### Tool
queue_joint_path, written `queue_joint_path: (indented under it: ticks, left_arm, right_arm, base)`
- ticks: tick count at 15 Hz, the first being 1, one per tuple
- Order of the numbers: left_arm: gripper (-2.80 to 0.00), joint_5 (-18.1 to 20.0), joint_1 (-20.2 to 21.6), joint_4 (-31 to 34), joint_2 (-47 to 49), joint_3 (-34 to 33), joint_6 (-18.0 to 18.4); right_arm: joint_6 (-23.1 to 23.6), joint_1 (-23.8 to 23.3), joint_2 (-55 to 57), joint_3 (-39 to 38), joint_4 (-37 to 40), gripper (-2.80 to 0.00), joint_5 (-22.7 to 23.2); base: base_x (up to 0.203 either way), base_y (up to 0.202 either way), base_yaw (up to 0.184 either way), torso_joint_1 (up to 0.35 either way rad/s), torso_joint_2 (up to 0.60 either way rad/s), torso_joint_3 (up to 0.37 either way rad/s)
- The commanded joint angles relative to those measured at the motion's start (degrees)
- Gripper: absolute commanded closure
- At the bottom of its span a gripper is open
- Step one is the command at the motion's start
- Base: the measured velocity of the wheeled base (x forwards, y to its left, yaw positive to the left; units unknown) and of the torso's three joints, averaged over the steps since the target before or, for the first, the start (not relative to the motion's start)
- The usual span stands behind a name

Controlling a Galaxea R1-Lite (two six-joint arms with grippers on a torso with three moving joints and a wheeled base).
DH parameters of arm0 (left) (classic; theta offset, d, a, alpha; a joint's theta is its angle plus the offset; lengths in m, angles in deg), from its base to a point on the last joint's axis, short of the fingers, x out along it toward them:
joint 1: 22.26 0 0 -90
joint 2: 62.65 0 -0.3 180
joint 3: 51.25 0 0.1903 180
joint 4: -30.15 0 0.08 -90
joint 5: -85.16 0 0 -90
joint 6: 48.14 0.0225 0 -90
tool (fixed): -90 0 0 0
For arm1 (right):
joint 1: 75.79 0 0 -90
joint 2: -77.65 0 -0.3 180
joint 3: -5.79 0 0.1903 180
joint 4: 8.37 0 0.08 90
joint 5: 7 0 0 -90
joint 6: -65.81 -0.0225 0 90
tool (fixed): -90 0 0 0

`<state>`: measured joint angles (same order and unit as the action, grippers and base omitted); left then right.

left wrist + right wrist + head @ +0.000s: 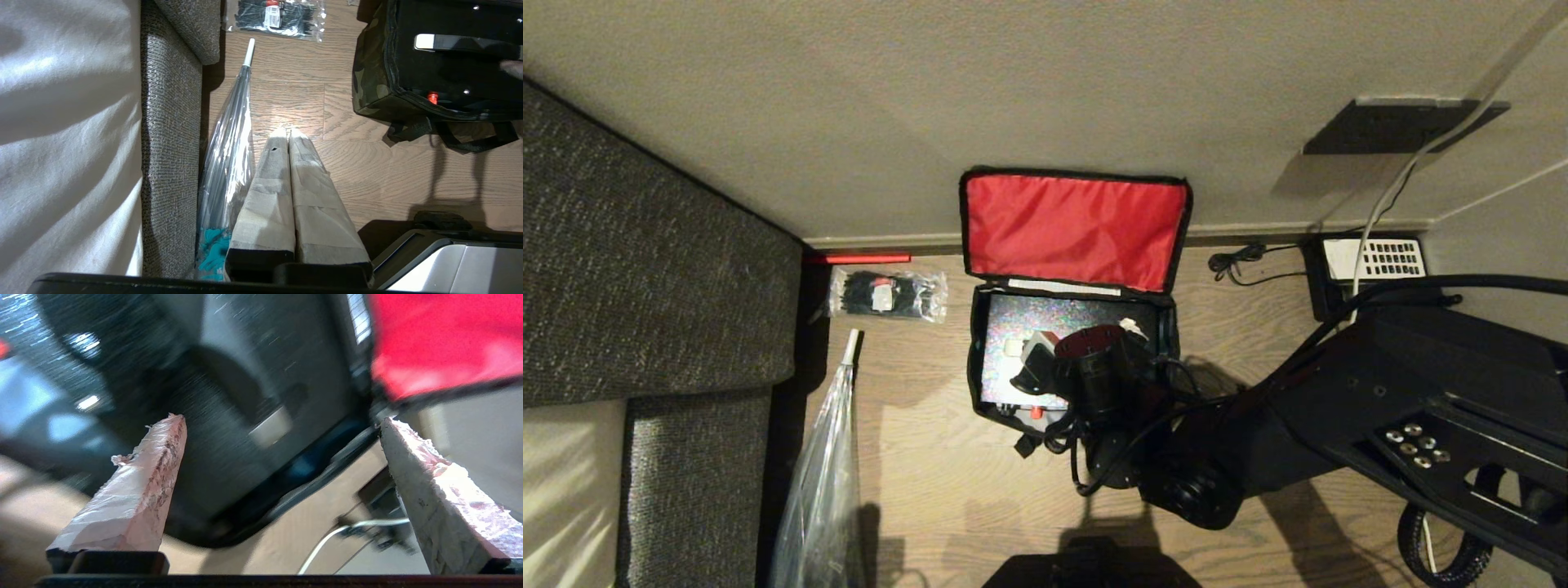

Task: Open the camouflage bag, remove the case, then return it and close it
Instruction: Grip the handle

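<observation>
On the floor, centre: bag (1072,322), lid thrown back against the far wall, red lining (1074,229) facing out.
Case: case (1045,327) lies flat inside the bag, its speckled face showing beside the gripper.
Right gripper: right gripper (282,424) hangs over the open bag, 2 taped fingers (139,490) spread wide, nothing between them; its view is blurred.
Right arm: reaches in from the right, its wrist covering the near right part of the case.
Left gripper: left gripper (288,132) held back, nearer than the bag and out of the head view, 2 fingers pressed together, empty.
Left of the bag: packet of ties (888,295) by the far wall; umbrella (825,482) along the sofa (645,261).
Right of the bag: telephone (1372,265) by the wall, cable (1241,263) loose between it and the bag.
</observation>
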<state>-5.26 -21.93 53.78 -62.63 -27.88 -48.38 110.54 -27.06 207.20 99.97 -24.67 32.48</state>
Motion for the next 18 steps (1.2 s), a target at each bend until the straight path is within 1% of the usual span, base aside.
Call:
queue_joint_path:
  ticks: [1,2,3,4,5,7,10,13,14,18]
  left_arm:
    - [0.00,-0.02,-0.07,0.00,-0.11,-0.18,-0.02]
    - [0.00,-0.02,0.00,0.00,-0.11,-0.18,-0.02]
    - [0.00,-0.02,-0.06,0.00,-0.11,-0.18,-0.10]
    - [0.00,-0.02,0.02,0.00,-0.11,-0.18,-0.02]
    - [0.00,-0.02,0.02,0.00,-0.11,-0.18,-0.02]
    - [0.00,-0.02,0.02,0.00,-0.11,-0.18,-0.02]
    - [0.00,-0.02,0.02,0.00,-0.11,-0.18,-0.02]
    - [0.00,-0.02,-0.02,0.00,-0.11,-0.18,-0.02]
    - [0.00,-0.02,-0.07,0.00,-0.11,-0.18,-0.02]
    - [0.00,-0.02,-0.07,0.00,-0.11,-0.18,-0.02]
  right_arm:
    - [2.83,-0.56,1.32,0.55,-2.87,-2.80,0.51]
    - [2.95,-0.59,1.37,0.57,-2.99,-2.80,0.60]
    - [4.52,-0.85,2.25,0.67,-4.69,-2.80,1.32]
    - [7.19,-1.72,2.64,0.81,-5.46,-2.80,2.70]
    - [8.81,-2.24,3.17,1.00,-6.31,-2.80,4.03]
    - [12.22,-2.84,4.31,2.39,-10.07,-2.80,4.55]
    - [19.63,-4.17,4.49,0.73,-13.68,-2.80,5.09]
    - [21.34,-4.34,5.02,0.35,-13.70,-2.80,5.52]
    - [23.02,-4.27,5.02,0.13,-13.70,-2.80,5.51]
    - [23.79,-4.26,2.67,-1.71,-12.43,-2.80,5.66]
  base:
    - [0.000,0.000,0.000,0.000,0.00,0.000]
    - [0.000,0.000,0.000,0.000,0.00,0.000]
    - [0.000,0.000,0.000,0.000,0.00,0.000]
    - [0.000,0.000,0.000,0.000,0.00,0.000]
    - [0.000,0.000,0.000,0.000,0.00,0.000]
    - [0.000,0.000,0.000,0.000,0.00,0.000]
    - [0.000,0.000,0.000,0.000,0.00,0.000]
    - [0.000,0.000,0.000,0.000,0.00,0.000]
    - [0.000,0.000,0.000,0.000,0.00,0.000]
    - [0.000,0.000,0.000,0.000,0.00,0.000]
